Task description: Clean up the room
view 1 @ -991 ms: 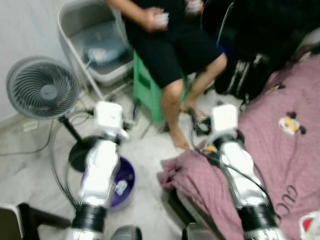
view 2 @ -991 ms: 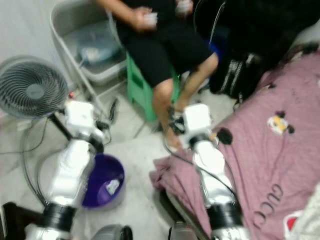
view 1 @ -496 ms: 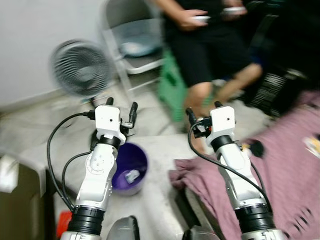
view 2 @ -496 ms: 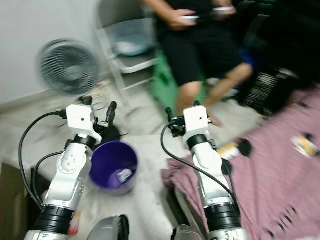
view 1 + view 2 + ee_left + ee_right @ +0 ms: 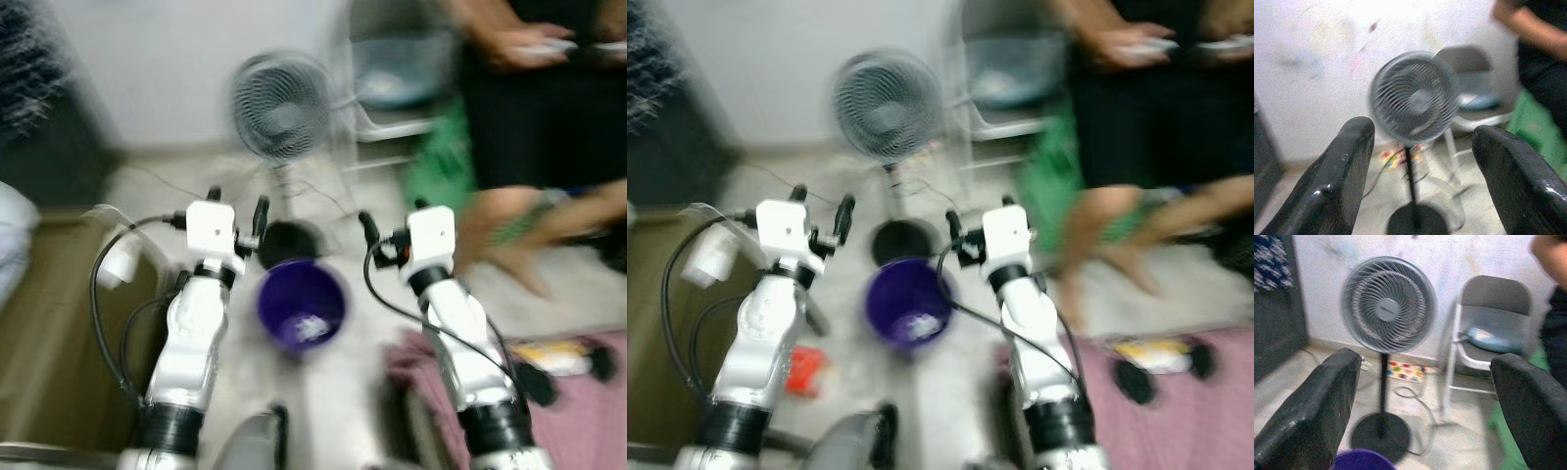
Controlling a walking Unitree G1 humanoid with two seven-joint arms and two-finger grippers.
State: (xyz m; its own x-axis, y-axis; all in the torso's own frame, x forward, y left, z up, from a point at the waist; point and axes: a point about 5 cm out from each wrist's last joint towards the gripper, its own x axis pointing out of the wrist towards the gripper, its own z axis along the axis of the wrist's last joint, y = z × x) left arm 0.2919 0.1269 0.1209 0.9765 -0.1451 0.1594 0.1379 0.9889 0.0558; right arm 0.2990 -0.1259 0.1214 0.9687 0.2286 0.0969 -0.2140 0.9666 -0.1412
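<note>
My worry is the clutter close ahead: the purple bucket (image 5: 301,305) sits on the floor between my two arms, the standing fan (image 5: 1387,305) with its loose cable is just behind it, and a seated person's leg (image 5: 509,220) is near my right side, so with the head views this blurred I could easily clip the bucket, snag the cable or bump the leg. Both arms are raised forward, left gripper (image 5: 1420,186) and right gripper (image 5: 1425,416) with fingers spread apart and holding nothing
</note>
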